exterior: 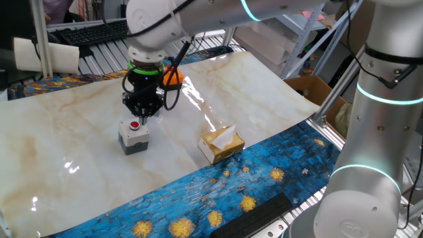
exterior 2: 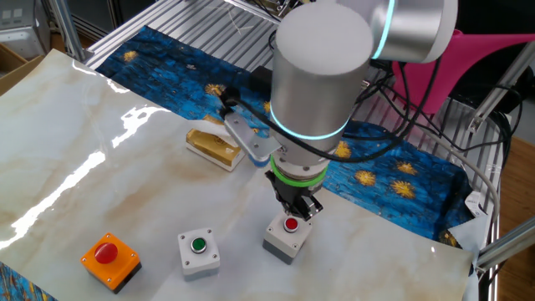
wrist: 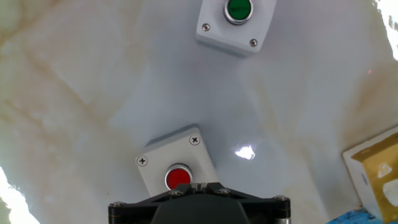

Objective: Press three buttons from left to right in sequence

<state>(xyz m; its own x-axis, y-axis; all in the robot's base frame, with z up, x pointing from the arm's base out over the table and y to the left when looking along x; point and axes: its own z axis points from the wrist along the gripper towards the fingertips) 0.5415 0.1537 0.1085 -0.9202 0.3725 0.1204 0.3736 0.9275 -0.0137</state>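
No words or brand names can be read on anything here.

There are three button boxes on the pale marble table top point(exterior 2: 100, 150). One is the grey box with the red button point(exterior 2: 289, 233). One is the grey box with the green button point(exterior 2: 199, 251). One is the orange box with the red button point(exterior 2: 110, 258). There is also one tan tissue box point(exterior 2: 215, 147) and one robot arm point(exterior 2: 322, 75).

In the other fixed view the three boxes sit in a row near the front edge of the table. The orange box is on the left, the green-button box is in the middle, and the grey red-button box is on the right. Each box is apart from the next. All three buttons face up. The boxes look about square, so they have no clear long side. In the hand view the grey box with the red button sits a little turned, with its corners not lined up with the picture edges.

The tissue box lies flat, farther back, near the blue painted cloth point(exterior 2: 393, 176). A white tissue sticks up out of it in one fixed view.

The gripper point(exterior 2: 294, 214) points straight down. It is just to the side of the red button of the grey box, very near or touching it. I cannot tell which. Its fingers are closed together and hold nothing.
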